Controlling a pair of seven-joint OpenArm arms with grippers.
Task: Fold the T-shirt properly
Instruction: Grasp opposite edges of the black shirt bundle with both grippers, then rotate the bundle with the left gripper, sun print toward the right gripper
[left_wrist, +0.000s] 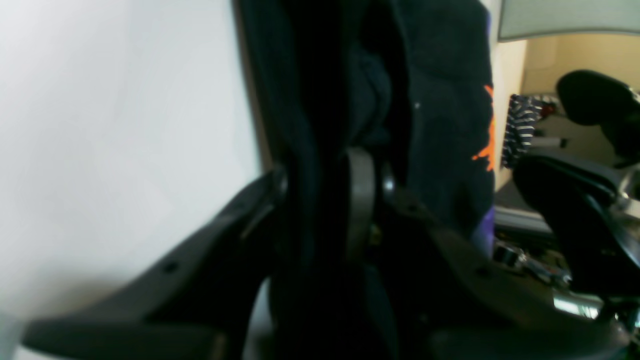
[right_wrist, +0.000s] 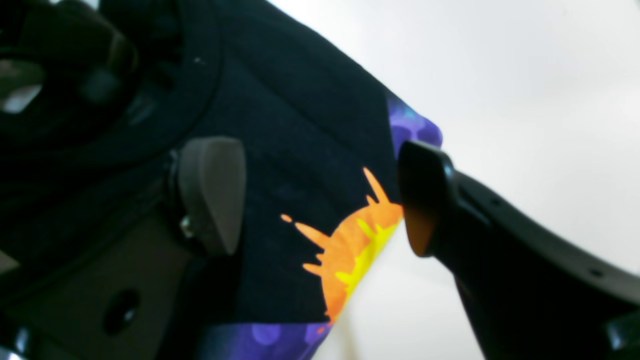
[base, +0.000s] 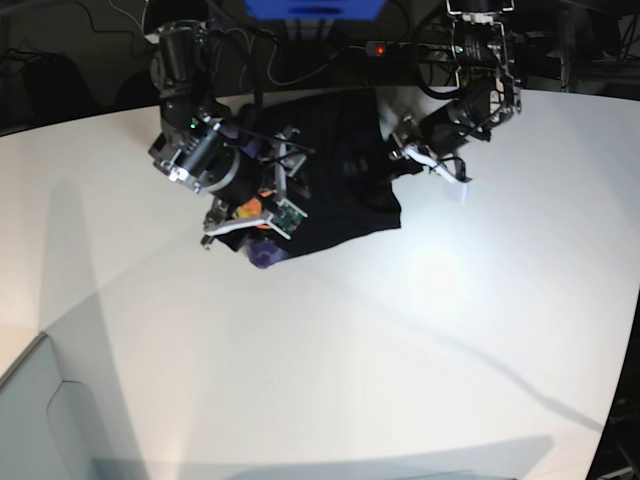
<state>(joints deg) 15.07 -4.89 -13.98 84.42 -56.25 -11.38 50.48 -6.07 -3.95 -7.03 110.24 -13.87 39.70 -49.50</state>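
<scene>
T-shirt (base: 335, 205) is on the white table (base: 400, 350), toward the far side, a bit left of centre in the base view. Mostly black side showing, with part of the sunburst graphic (right_wrist: 345, 250) — orange, yellow, purple — along the edge at the right arm's side. It's not a neat flat rectangle: corners stick out, and there are raised folds by the left arm.

Left gripper (left_wrist: 320, 175): clenched on the T-shirt, at the edge on that arm's side. A ridge of black cloth runs up between the fingers, one finger on each side of it, and more cloth hangs down past them. Fingertips are blurred in the left wrist view, so can't tell how deep the bite is.

Right gripper (right_wrist: 322, 200): released, fingers wide apart, nothing grasped. It's over the graphic end of the T-shirt — one finger over black cloth, the other by the outer edge near a purple patch, white tabletop beyond it. Can't tell from these views whether either fingertip touches the cloth.

Base view has both arms reaching in from the far side, left one at the shirt's right edge, right one over its left part.
</scene>
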